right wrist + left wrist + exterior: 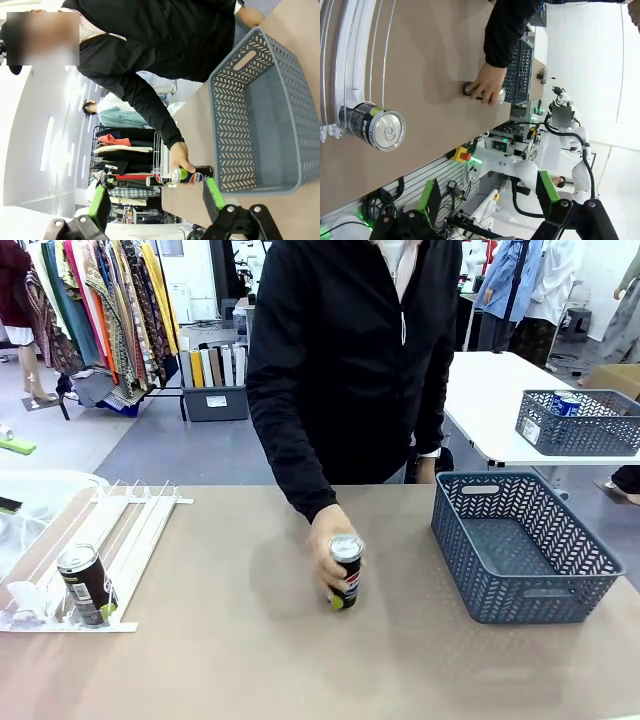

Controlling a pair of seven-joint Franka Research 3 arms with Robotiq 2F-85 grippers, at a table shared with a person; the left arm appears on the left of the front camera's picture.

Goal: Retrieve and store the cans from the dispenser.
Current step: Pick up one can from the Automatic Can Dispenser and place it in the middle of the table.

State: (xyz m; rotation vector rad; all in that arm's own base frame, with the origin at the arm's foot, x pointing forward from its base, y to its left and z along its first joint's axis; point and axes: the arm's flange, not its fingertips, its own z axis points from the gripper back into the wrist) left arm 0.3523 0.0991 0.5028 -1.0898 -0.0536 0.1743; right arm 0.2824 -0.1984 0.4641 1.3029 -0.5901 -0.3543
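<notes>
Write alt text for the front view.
A person's hand grips a black can standing on the table. A second can rests at the low end of the white dispenser at left; a grey-blue basket sits at right.

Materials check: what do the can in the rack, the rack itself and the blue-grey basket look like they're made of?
Can: metal, likely aluminium. It has a bare silvery top with a pull tab and a glossy printed black wall.
Rack: white rails, perhaps plastic or coated wire. They look thin, smooth and slightly shiny.
Basket: moulded plastic by the look. It is matte blue-grey with uniform herringbone cut-outs and a slotted handle.
</notes>
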